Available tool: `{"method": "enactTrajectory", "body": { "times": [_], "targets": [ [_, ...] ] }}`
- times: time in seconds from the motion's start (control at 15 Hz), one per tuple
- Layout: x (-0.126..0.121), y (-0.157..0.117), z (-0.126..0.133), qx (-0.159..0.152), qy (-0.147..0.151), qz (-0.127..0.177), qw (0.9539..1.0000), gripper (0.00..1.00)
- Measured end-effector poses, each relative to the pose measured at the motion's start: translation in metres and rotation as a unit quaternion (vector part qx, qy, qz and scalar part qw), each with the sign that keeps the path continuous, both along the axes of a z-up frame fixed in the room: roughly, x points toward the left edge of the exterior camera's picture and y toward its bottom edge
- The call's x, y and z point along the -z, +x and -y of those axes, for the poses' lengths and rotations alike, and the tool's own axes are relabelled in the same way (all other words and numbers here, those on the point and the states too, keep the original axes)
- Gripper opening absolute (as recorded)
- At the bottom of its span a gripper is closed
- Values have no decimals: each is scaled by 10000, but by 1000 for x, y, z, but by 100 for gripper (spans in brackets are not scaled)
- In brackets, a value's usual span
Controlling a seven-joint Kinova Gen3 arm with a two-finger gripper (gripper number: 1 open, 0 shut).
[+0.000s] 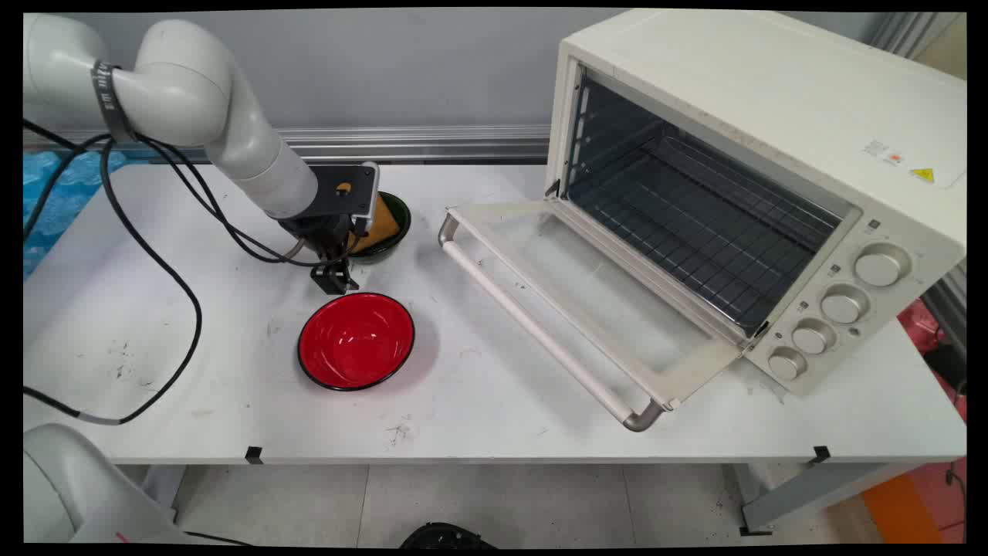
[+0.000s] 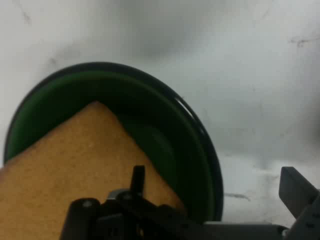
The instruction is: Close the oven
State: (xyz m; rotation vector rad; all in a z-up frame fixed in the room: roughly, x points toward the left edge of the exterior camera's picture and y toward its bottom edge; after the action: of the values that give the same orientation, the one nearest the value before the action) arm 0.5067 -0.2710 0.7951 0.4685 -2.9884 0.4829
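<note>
A dark green bowl (image 1: 399,214) stands on the white table (image 1: 502,386) with an orange, sponge-like slab (image 1: 377,228) leaning inside it. My gripper (image 1: 337,279) hangs low just beside this bowl, between it and a red bowl (image 1: 356,340) with a black rim. In the hand view the gripper (image 2: 215,187) is open. One finger (image 2: 138,176) is over the orange slab (image 2: 75,170). The other finger (image 2: 296,189) is outside the green bowl's rim (image 2: 200,140), over bare table. Nothing is held.
A cream toaster oven (image 1: 756,177) stands at the right with its glass door (image 1: 587,301) folded down flat onto the table, a wire rack inside. Black cables (image 1: 185,293) loop from the arm down across the table's left part.
</note>
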Motion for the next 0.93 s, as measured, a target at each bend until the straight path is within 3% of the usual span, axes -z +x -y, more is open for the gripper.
{"method": "enactTrajectory", "body": {
  "times": [0.47, 0.93],
  "targets": [
    [-25, -3, -1, 55, -149, -71, 9998, 100],
    [-79, -3, -23, -218, -274, -309, 9989, 100]
  ]
}}
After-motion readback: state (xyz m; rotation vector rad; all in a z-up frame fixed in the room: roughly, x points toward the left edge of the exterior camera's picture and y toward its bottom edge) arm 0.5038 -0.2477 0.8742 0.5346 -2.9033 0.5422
